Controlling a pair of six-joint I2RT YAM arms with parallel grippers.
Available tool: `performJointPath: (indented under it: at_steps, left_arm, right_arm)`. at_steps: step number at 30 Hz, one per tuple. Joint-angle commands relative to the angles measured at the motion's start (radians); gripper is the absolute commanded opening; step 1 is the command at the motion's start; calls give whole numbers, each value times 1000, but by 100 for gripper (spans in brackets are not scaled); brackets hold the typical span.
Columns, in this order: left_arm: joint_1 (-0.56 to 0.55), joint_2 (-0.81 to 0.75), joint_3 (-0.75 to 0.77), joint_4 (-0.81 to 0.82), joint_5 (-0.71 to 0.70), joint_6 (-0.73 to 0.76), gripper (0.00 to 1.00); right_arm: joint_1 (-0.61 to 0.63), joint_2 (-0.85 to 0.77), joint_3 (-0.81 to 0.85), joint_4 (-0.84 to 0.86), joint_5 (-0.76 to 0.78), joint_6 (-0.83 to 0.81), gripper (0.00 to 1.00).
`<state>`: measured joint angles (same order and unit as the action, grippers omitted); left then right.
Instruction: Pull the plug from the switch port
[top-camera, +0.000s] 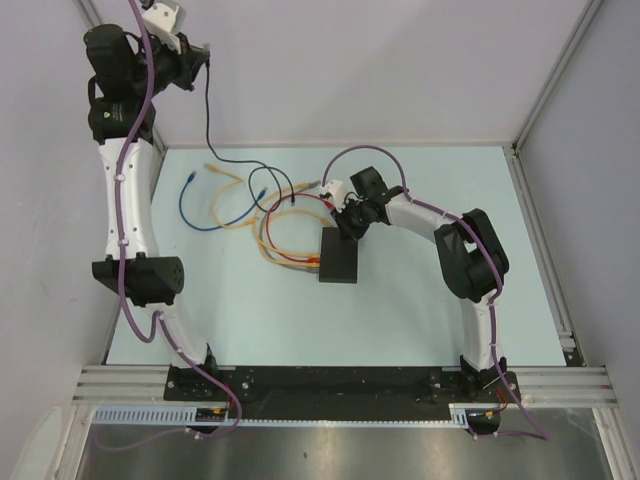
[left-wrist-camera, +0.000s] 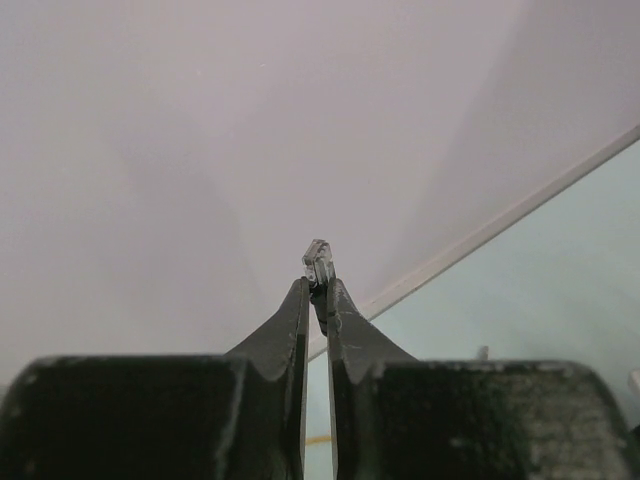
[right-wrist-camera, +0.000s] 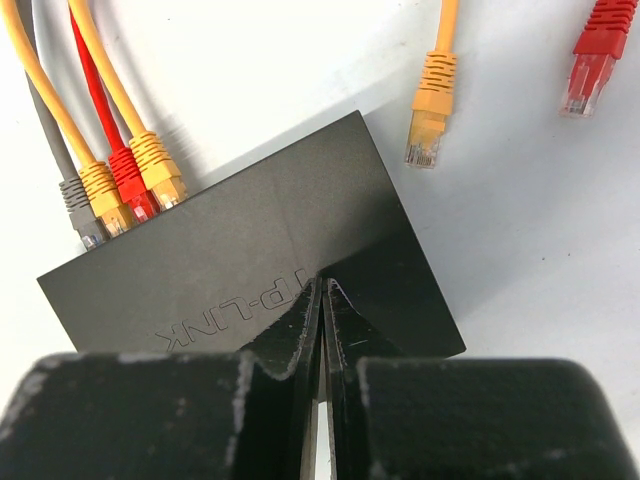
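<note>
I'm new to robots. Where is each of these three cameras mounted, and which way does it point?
Top external: above and behind the robot, looking down on the table; left arm and right arm show whole, bases nearest.
Left wrist: on the raised left arm, facing the wall; left claw pinches a clear plug.
Right wrist: just above the switch, looking down; right claw shut, tips on it.
Shared: top and right wrist both show the switch and its plugged cables.
</note>
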<state>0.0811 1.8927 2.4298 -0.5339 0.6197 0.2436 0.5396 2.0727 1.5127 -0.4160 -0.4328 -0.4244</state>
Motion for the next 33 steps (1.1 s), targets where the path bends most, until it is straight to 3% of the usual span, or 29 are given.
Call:
performJointPath:
  at_steps: [1, 6, 13, 16, 18, 19, 20, 23, 28, 31, 33]
  left_arm:
    - [3, 16, -21, 11, -89, -18, 0]
    - [-12, 2, -271, 25, -116, -73, 0]
    - [9, 128, -308, 50, -227, -66, 0]
    - [-3, 195, -211, -7, -232, -69, 0]
    - [-13, 191, -204, -5, -233, -78, 11]
    - [-17, 183, -242, 5, -239, -81, 21]
    - [-20, 175, -254, 3, -241, -76, 40]
    - [-35, 164, -284, -17, -270, -31, 58]
    - [-110, 109, -357, -50, -363, 110, 70]
    - [-181, 27, -458, -48, -283, 128, 71]
    - [-233, -22, -500, -49, -154, 141, 72]
  right_arm:
    - [8, 63, -51, -126, 86, -31, 7]
    - [11, 63, -54, -124, 89, -34, 7]
    - [14, 61, -54, -122, 94, -37, 7]
    - [17, 63, -54, -122, 97, -40, 8]
    - [19, 63, -54, -121, 101, -42, 8]
    - [20, 63, -54, -121, 101, -42, 8]
    - [17, 61, -54, -122, 101, -43, 8]
    - [19, 63, -54, -124, 103, -43, 8]
    - [17, 64, -52, -121, 105, -40, 9]
    - [20, 70, -46, -122, 112, -37, 10]
    - [20, 75, -45, -125, 115, -36, 10]
